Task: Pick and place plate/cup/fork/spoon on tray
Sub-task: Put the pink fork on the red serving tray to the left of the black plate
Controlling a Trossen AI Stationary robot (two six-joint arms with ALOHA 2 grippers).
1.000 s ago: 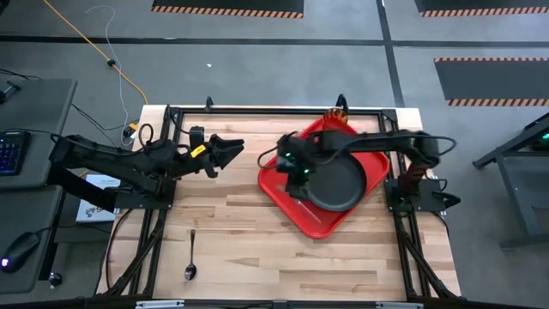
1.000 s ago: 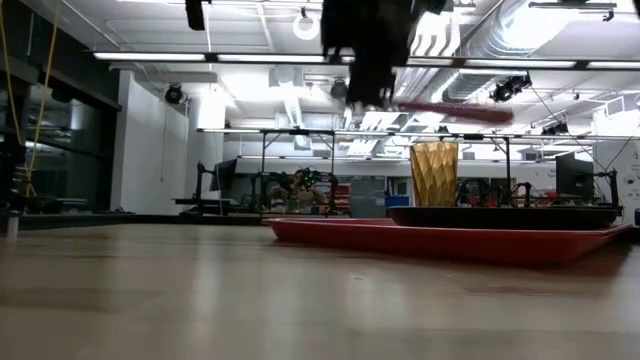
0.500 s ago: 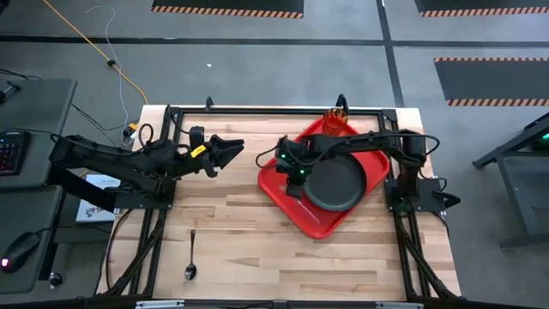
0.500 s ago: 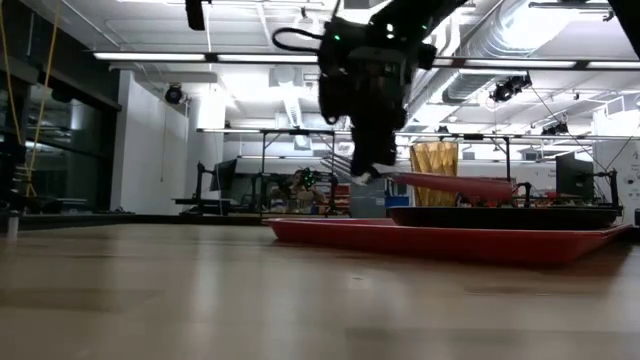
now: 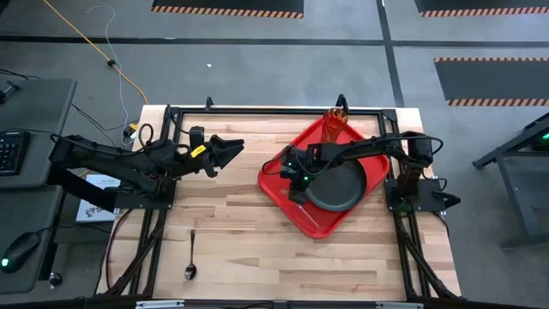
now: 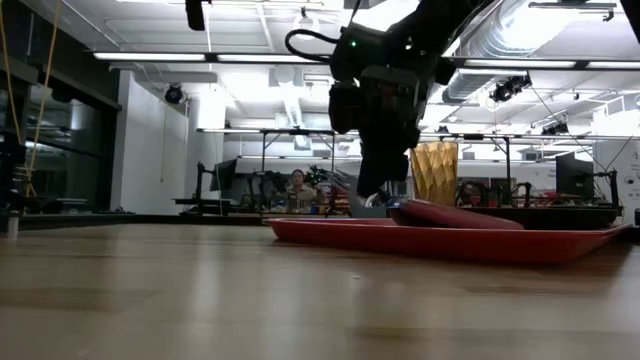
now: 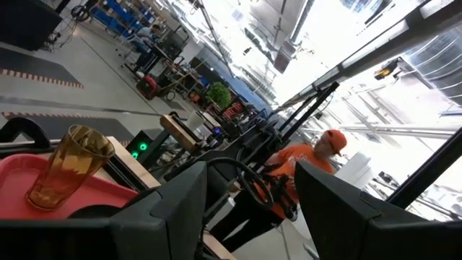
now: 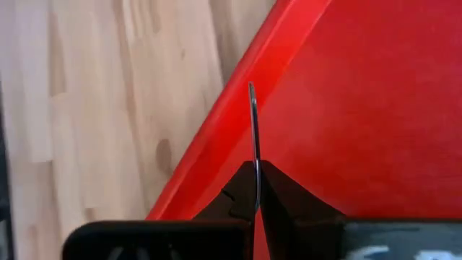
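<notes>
- Right pincer [image 5: 296, 190] clenched on the fork [image 6: 455, 214], low over the red tray [image 5: 279, 196] beside the plate [image 5: 339, 184].
- Cup [image 5: 334, 125] on tray's far corner.
- Spoon [image 5: 190, 257] on worktop [image 5: 232, 223].
- Left pincer [image 5: 236, 148] released, idle.

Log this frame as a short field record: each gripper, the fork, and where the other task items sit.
right gripper: low over the tray's left part, shut on the fork
fork: red handle slanting over the tray in front of the plate, tines edge-on between the fingers
plate: on the tray
cup: upright at the tray's far corner
tray: on the table's right half
spoon: on bare table, near left
left gripper: open, idle left of the tray
</notes>
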